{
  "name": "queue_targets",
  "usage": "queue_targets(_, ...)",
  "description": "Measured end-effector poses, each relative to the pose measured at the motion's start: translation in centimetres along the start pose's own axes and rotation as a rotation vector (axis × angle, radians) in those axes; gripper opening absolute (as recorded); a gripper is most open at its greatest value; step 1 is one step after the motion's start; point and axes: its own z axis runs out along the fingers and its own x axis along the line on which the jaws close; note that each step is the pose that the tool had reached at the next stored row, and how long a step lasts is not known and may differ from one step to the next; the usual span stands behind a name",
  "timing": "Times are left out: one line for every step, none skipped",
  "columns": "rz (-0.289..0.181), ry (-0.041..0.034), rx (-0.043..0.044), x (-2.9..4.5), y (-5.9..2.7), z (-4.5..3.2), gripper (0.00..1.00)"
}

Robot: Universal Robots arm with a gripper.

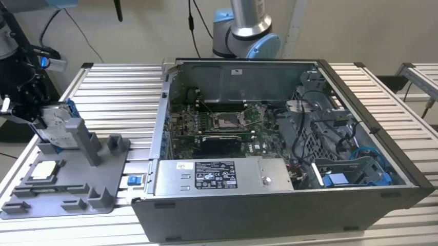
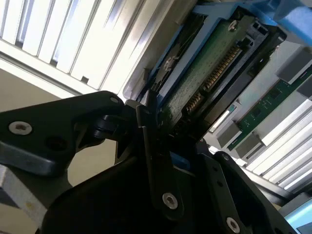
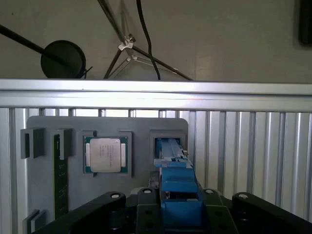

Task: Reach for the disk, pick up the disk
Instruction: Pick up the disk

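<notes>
Close at the wrist, where the fingers (image 3: pixel 146 210) meet the blue carrier of the disk (image 3: pixel 178 192), lies the risk we see: the hold is on one edge alone, while the rest of the disk reaches away into a slot of the grey holder (image 3: pixel 141 126). A pull that is not straight along that slot could bind the carrier against the slot walls, twisting it out of the hold or dragging the holder up with it. We see no gap on either side of the carrier in the first wrist view, so we judge the fingers clamped on the disk, one to each side of it. In the second wrist view the disk's green board face lies right against one finger, and a hard squeeze there could press on its parts. Farther off, in the exterior view, the disk stands upright in the holder on the exterior view's left, well apart from the open computer case (image 1: pixel 274 220) on the slatted surface (image 1: pixel 116 82).
</notes>
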Motion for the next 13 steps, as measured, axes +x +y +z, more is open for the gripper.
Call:
queue_targets(0.000,-0.0002,0.0001,0.00,0.00,-0.10,0.00)
queue_targets(0.000,-0.0002,0.0000,-0.01,0.00,-0.31,0.00)
queue_targets(0.000,0.0000,-0.0002,-0.01,0.01,-0.66,0.00)
queue_targets(0.000,0.0000,-0.0001,-0.02,0.02,-1.05,0.00)
queue_targets(0.000,0.0000,-0.0001,-0.03,0.02,-1.45,0.00)
queue_targets(0.000,0.0000,-0.0001,-0.03,0.03,-1.79,0.00)
queue_targets(0.000,0.0000,-0.0001,-0.04,0.03,-2.15,0.00)
queue_targets(0.000,0.0000,-0.0001,-0.05,0.04,-2.45,0.00)
queue_targets(0.000,0.0000,-0.0001,-0.05,0.05,-2.77,0.00)
queue_targets(0.000,0.0000,-0.0001,-0.06,0.05,-3.05,0.00)
queue_targets(0.000,0.0000,-0.0001,-0.06,0.05,-3.30,0.00)
queue_targets(0.000,0.0000,-0.0001,-0.07,0.06,-3.50,0.00)
queue_targets(0.000,0.0000,-0.0001,-0.07,0.06,-3.68,0.00)
